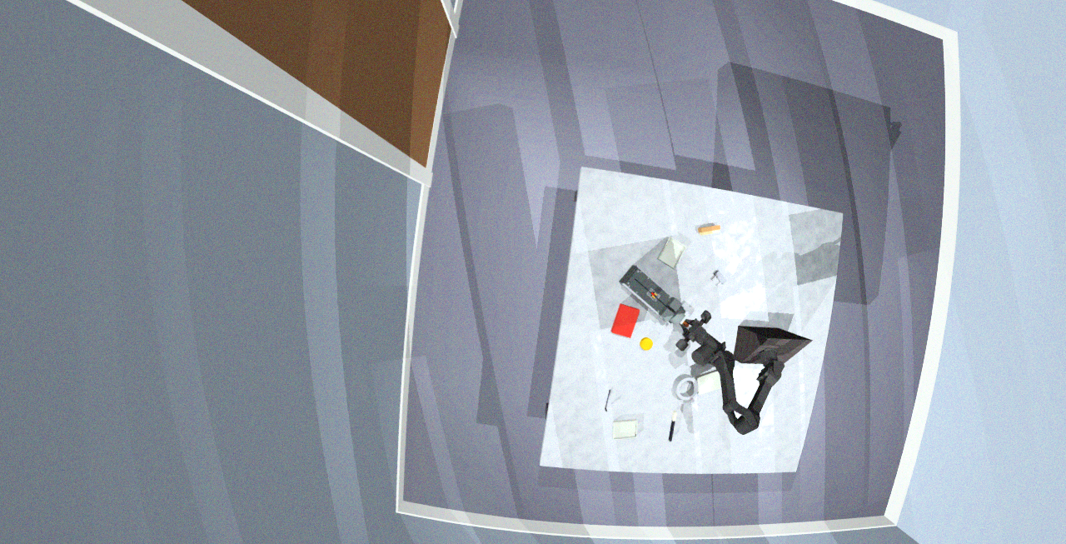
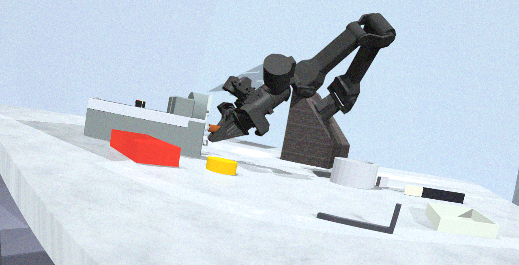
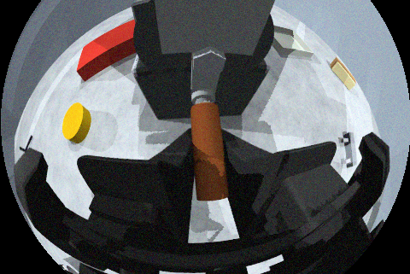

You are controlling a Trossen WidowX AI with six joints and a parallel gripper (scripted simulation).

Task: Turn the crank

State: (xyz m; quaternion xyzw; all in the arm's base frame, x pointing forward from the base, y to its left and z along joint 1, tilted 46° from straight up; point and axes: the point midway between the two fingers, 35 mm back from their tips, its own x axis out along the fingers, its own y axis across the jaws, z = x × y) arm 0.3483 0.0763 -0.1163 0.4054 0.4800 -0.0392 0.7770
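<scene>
The grey machine (image 1: pixel 646 299) (image 2: pixel 145 129) stands on the table, its crank end facing the arm. The orange-brown crank handle (image 2: pixel 213 128) (image 3: pixel 207 150) sticks out from the crank arm (image 3: pixel 207 71), which shows above it in the wrist view. My gripper (image 3: pixel 204 133) (image 2: pixel 214 134) is shut on the handle, with one finger on each side of it. The slide (image 1: pixel 654 294) (image 2: pixel 138 103) shows as a small dark block with red on it, on top of the machine about midway along. The pointer and brass zero marks are too small to tell whether they are level.
A red block (image 1: pixel 625 320) (image 2: pixel 155 150) (image 3: pixel 107 49) and a yellow disc (image 1: pixel 646 344) (image 2: pixel 221 165) (image 3: pixel 77 123) lie beside the machine. A white-grey cup (image 2: pixel 353 172), a dark angled rod (image 2: pixel 355 222), a black-and-cream bar (image 2: pixel 442 194) and a pale tray (image 2: pixel 466 227) stand or lie farther along.
</scene>
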